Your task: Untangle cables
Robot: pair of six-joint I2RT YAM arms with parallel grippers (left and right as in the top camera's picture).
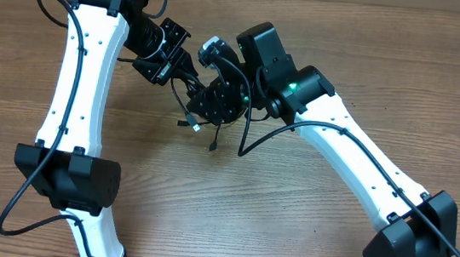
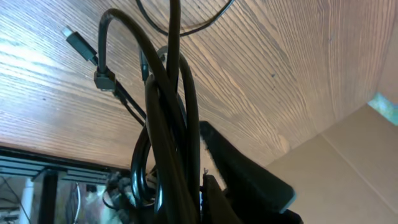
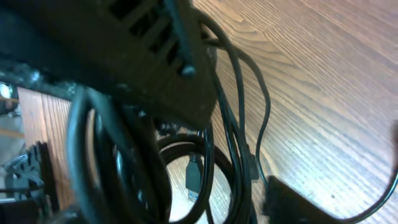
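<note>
The cables (image 1: 189,124) are a black bundle hanging between both grippers above the wooden table (image 1: 325,36), with plug ends and a loose loop dangling below. My left gripper (image 1: 175,61) is shut on them. In the left wrist view the cables (image 2: 168,93) run up out of the left gripper (image 2: 193,183), and one plug (image 2: 78,42) sticks out sideways. My right gripper (image 1: 216,93) sits in the bundle. In the right wrist view the cables (image 3: 239,155) and a USB plug (image 3: 194,174) lie between its jaws, which stand apart; one finger (image 3: 298,205) is clear of the cords.
Both white arms (image 1: 76,87) reach in from the near edge, their bases at the bottom left and bottom right (image 1: 411,242). A dark vented housing (image 3: 143,50) fills the top of the right wrist view. Bare wood lies around the bundle.
</note>
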